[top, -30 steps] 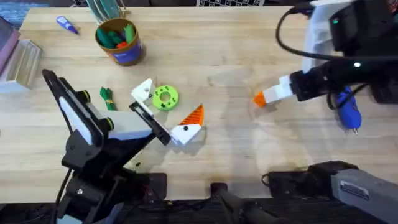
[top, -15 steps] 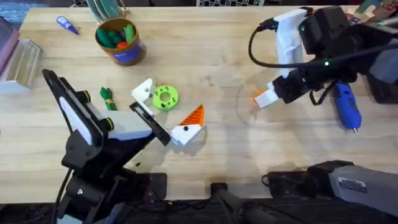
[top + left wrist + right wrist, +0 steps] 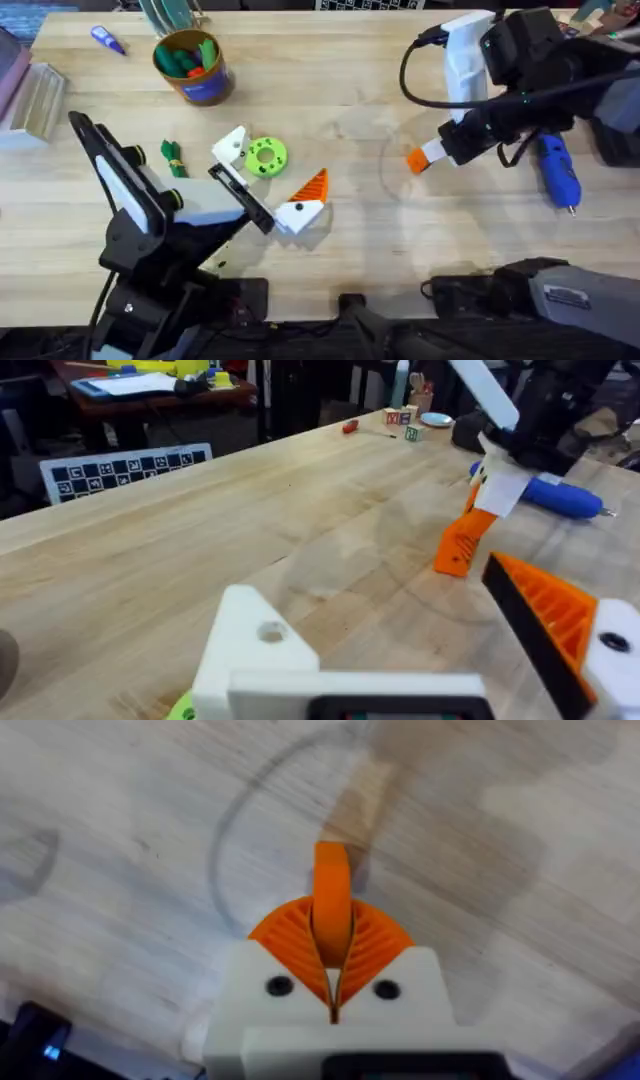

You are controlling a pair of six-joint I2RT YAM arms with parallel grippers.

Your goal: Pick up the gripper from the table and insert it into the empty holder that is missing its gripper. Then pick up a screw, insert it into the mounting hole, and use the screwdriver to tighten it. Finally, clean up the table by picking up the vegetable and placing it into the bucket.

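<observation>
Clearly right hand pinching ribbed orange gripper, left hand spread.

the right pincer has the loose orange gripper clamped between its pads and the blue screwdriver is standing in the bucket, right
Not quite. The right pincer is shut on the orange gripper, but the blue screwdriver lies on the table, far from the bucket, as the overhead view shows.
</observation>
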